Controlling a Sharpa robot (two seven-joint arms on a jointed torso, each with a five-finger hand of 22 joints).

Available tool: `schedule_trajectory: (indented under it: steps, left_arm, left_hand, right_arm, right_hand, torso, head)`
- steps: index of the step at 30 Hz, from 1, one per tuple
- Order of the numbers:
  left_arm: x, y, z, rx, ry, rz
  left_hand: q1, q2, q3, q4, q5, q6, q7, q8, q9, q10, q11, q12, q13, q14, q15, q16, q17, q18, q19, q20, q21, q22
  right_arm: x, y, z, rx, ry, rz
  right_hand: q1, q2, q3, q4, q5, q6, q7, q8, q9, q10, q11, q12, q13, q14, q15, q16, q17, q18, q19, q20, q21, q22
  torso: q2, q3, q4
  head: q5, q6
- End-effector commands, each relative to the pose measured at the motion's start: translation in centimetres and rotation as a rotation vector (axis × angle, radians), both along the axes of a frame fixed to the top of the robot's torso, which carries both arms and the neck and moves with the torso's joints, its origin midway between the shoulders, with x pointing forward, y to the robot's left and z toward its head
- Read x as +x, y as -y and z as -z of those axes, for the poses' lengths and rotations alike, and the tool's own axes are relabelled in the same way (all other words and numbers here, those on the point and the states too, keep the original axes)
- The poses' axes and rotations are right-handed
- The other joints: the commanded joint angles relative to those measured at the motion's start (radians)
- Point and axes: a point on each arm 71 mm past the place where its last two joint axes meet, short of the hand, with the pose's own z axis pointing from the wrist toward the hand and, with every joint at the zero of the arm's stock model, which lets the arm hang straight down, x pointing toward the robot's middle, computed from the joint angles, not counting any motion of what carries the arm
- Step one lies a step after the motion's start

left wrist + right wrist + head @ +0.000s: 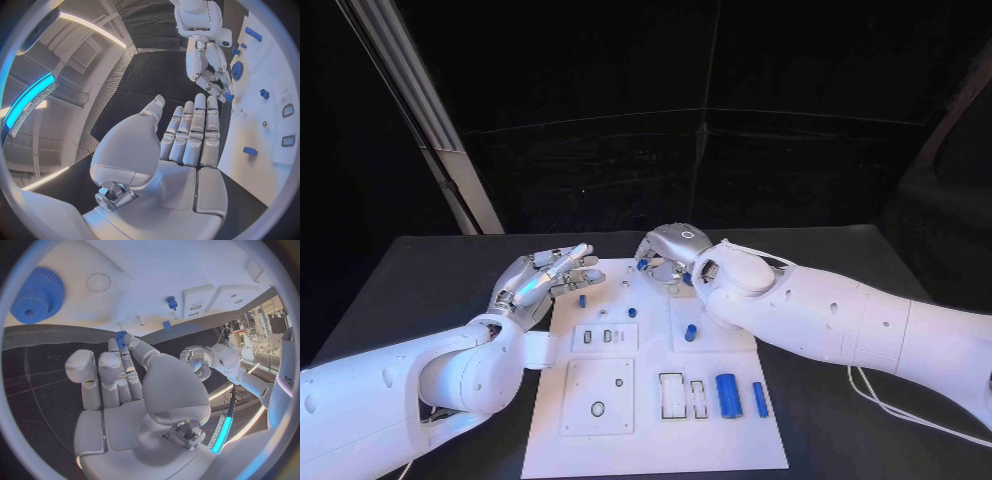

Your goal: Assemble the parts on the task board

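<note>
Right wrist view: right hand (134, 390) pinches small blue part (120, 334) at fingertips, over board's (646, 440) far edge. Nearest pegs just beyond tips; part's long axis unclear. Left hand (545, 275) hovers beside board's left far corner, fingers straight, together, empty.

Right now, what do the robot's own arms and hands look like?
Both arms are smooth, glossy white shells with rounded, bulging segments. The left hand and right hand are pale grey with segmented fingers and silver metal joints. A thin white cable trails on the black table beside the right arm.
</note>
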Motion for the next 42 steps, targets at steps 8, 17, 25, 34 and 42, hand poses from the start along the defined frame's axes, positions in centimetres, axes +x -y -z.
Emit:
schedule_trajectory:
  steps: [8, 17, 25, 34, 42]
  left_arm:
    - [0.2, -0.2, -0.3, -0.01, 0.007, 0.001]
    - [0.3, -0.2, -0.3, -0.01, 0.01, 0.001]
    - [0.3, -0.1, -0.4, -0.013, 0.012, 0.006]
    - [0.4, 0.0, -0.5, -0.013, 0.011, 0.009]
    - [0.5, 0.0, -0.4, -0.006, 0.004, 0.007]
  left_hand:
    - [0.001, 0.009, 0.004, -0.004, 0.002, 0.004, 0.006, -0.006, -0.001, -0.001, 0.005, -0.004, -0.001, -0.005, 0.002, -0.006, 0.001, 0.013, 0.001, 0.007, -0.005, -0.002]
    - [0.001, 0.009, 0.004, -0.004, 0.002, 0.004, 0.006, -0.006, -0.001, -0.001, 0.005, -0.004, -0.001, -0.005, 0.002, -0.006, 0.001, 0.013, 0.001, 0.007, -0.005, -0.002]
    - [0.002, 0.01, 0.005, -0.005, 0.002, 0.004, 0.005, -0.006, 0.0, -0.001, 0.004, -0.004, -0.001, -0.004, 0.001, -0.006, 0.002, 0.013, 0.001, 0.007, -0.006, -0.002]
    - [0.002, 0.01, 0.005, -0.005, 0.002, 0.004, 0.005, -0.006, 0.0, -0.001, 0.004, -0.004, -0.001, -0.004, 0.001, -0.006, 0.002, 0.013, 0.001, 0.007, -0.006, -0.002]
    - [0.002, 0.01, 0.005, -0.006, 0.002, 0.004, 0.005, -0.006, 0.0, -0.001, 0.004, -0.004, -0.001, -0.004, 0.001, -0.007, 0.002, 0.014, 0.002, 0.008, -0.006, -0.002]
  right_arm:
    - [0.7, -0.6, -0.1, 0.002, -0.006, -0.019]
    - [1.2, -0.7, 0.2, -0.019, -0.031, -0.006]
    - [1.6, -0.9, 0.3, -0.026, -0.034, 0.006]
    - [1.8, -1.6, 0.3, -0.026, -0.034, -0.003]
    - [1.8, -2.0, 0.3, -0.031, -0.04, -0.022]
  right_hand:
    - [-0.005, -0.016, 0.014, 0.005, 0.003, 0.007, 0.001, 0.002, 0.002, 0.009, 0.001, 0.002, 0.0, 0.002, 0.001, 0.012, 0.011, -0.007, 0.007, 0.0, 0.008, 0.008]
    - [-0.008, -0.022, 0.019, 0.009, 0.001, 0.005, 0.001, 0.001, 0.001, 0.008, 0.002, 0.001, 0.0, 0.002, 0.001, 0.015, 0.012, -0.008, 0.008, 0.0, 0.01, 0.01]
    - [-0.016, -0.033, 0.025, 0.018, -0.002, 0.002, 0.002, 0.0, 0.001, 0.005, 0.003, 0.001, -0.001, 0.001, 0.002, 0.016, 0.01, -0.008, 0.008, 0.001, 0.011, 0.01]
    - [-0.017, -0.036, 0.027, 0.02, -0.004, 0.002, 0.001, 0.0, 0.001, 0.005, 0.002, 0.001, -0.001, 0.001, 0.002, 0.017, 0.011, -0.008, 0.008, 0.001, 0.012, 0.011]
    - [-0.017, -0.036, 0.028, 0.021, -0.005, 0.002, 0.001, 0.001, 0.001, 0.005, 0.002, 0.001, -0.001, 0.001, 0.002, 0.017, 0.01, -0.008, 0.008, 0.001, 0.012, 0.011]
  torso:
    - [0.006, -0.0034, 0.0087]
    - [0.006, -0.0035, 0.0091]
    - [0.006, -0.0027, 0.0074]
    - [0.007, -0.003, 0.0081]
    - [0.007, -0.0038, 0.0076]
  head:
    - [0.002, 0.002]
    - [0.004, -0.001]
    - [0.005, 0.001]
    - [0.006, -0.001]
    - [0.009, -0.005]
